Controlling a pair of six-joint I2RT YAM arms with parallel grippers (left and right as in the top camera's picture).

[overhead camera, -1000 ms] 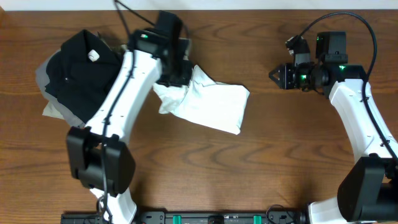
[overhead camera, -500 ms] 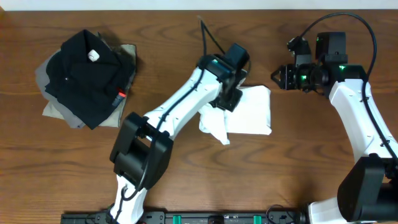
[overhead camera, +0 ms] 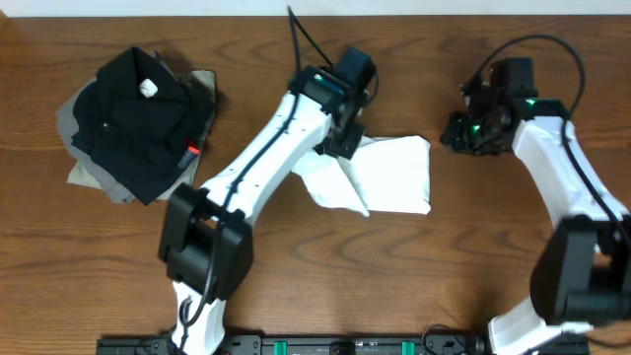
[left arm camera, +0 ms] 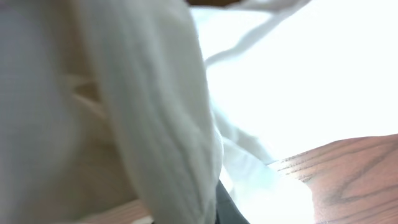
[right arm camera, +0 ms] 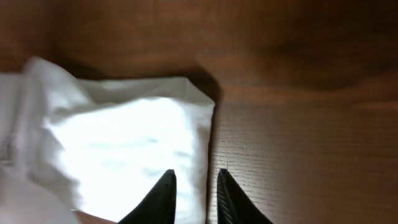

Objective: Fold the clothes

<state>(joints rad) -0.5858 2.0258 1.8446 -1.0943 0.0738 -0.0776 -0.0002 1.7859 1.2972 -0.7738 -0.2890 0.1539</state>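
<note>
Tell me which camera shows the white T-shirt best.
The overhead view: the white T-shirt is seen whole, crumpled outline and all, with the left gripper at one edge. The left wrist view shows mostly blurred white cloth up close. The right wrist view shows a large part of it.

White arms [overhead camera: 264, 150], black joints [overhead camera: 202, 247] and cables [overhead camera: 301, 30], green lights [overhead camera: 475, 126], black fingers [right arm camera: 163, 198].

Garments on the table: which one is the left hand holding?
The white T-shirt, mid-table, bunched in the shut left hand. The black garment and grey garment lie stacked apart on the left, untouched.
</note>
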